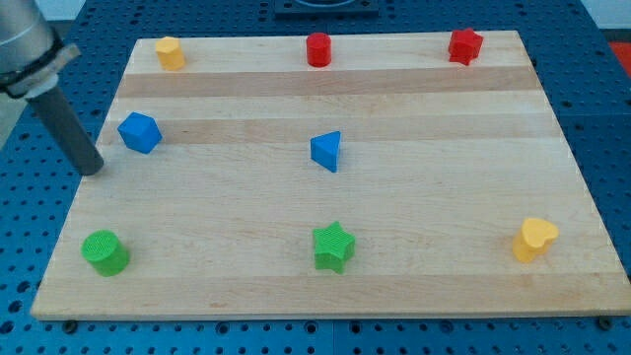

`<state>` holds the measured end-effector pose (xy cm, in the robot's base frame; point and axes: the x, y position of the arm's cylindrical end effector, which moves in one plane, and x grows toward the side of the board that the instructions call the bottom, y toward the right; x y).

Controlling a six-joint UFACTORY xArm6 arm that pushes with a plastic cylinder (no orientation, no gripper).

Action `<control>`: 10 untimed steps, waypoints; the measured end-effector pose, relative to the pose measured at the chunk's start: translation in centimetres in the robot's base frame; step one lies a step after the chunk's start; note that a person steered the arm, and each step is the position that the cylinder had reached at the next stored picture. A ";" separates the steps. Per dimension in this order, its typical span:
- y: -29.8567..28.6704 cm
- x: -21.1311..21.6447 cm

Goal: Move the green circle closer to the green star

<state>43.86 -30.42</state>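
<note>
- Wooden board (394,197) on blue pegboard.
- My tip (92,170): board's left edge, beside blue block (139,132); no claw fitted.
- Green circle (105,252): bottom-left corner; green star (333,247) well right, bottom centre.

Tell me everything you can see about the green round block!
The green circle is a short, bright green cylinder that looks like plastic, standing upright on the wooden board near the view's bottom left corner. Nothing touches it. My tip is above it in the view, well apart.
</note>
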 end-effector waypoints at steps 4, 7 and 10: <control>2.5 -4.9; 11.8 -3.9; 16.0 -1.3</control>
<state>42.56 -14.40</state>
